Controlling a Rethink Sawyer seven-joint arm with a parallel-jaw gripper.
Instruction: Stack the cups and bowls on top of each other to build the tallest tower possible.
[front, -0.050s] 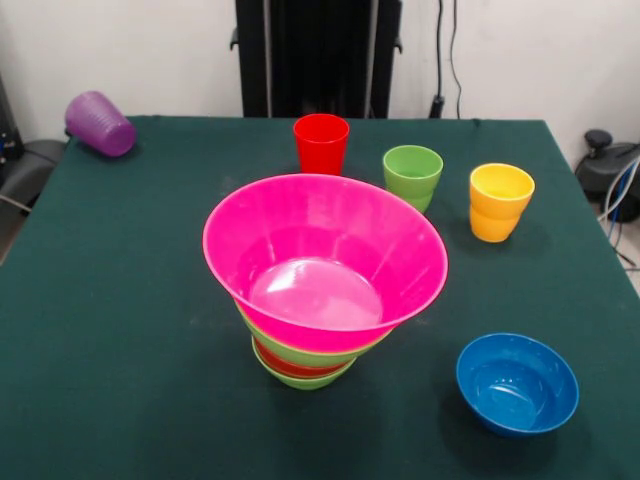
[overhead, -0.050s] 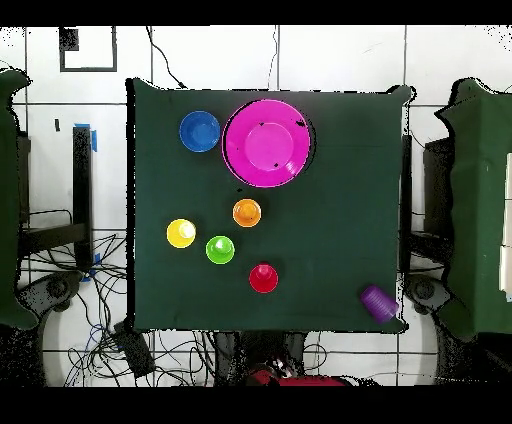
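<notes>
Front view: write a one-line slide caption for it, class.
Pink bowl tops the tilted tower; blue bowl, red cup, green cup, yellow cup stand apart; purple cup lies tipped.

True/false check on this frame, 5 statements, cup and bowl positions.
1. The purple cup lies on its side near a table corner. True.
2. The blue bowl is part of the tower. False: it stands alone on the table, beside the tower.
3. The pink bowl tops the tower, open side up. True.
4. The red cup sits inside the pink bowl. False: that bowl is empty; the red cup stands upright on the table behind it.
5. The green cup stands between the red cup and the yellow cup. True.
</notes>
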